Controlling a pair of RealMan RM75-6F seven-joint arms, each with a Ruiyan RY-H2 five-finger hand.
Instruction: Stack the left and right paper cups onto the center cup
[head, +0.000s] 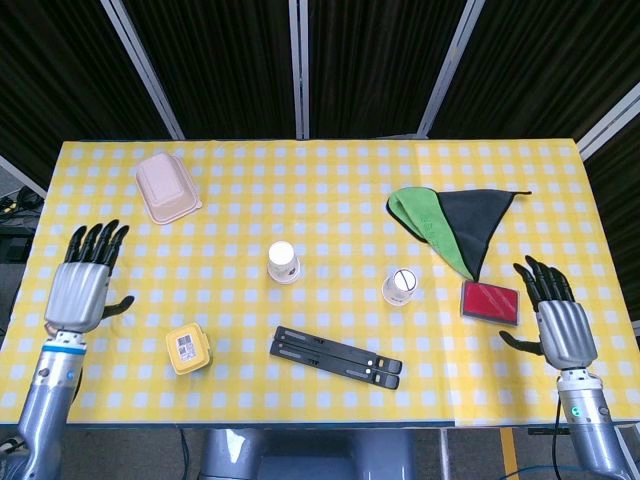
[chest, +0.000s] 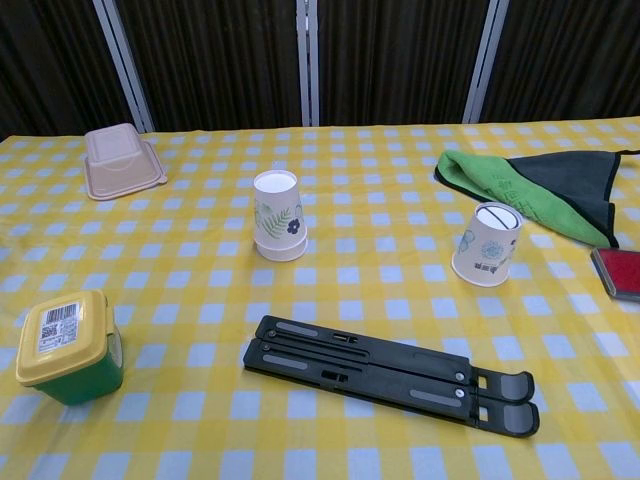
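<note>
We see the floral white paper cup stack (chest: 278, 214) mid-surface, the lone right paper cup (chest: 485, 244) apart awaiting stacking, with left hand (head: 84, 285) and right hand (head: 556, 321) spread wide, empty.

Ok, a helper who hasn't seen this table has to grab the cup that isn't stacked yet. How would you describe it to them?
Start at the green and black cloth on the right half of the yellow checked table. Just in front of it, left of the red pad, an upside-down paper cup stands alone. The cup stack further left is taller, one cup on another.
</note>
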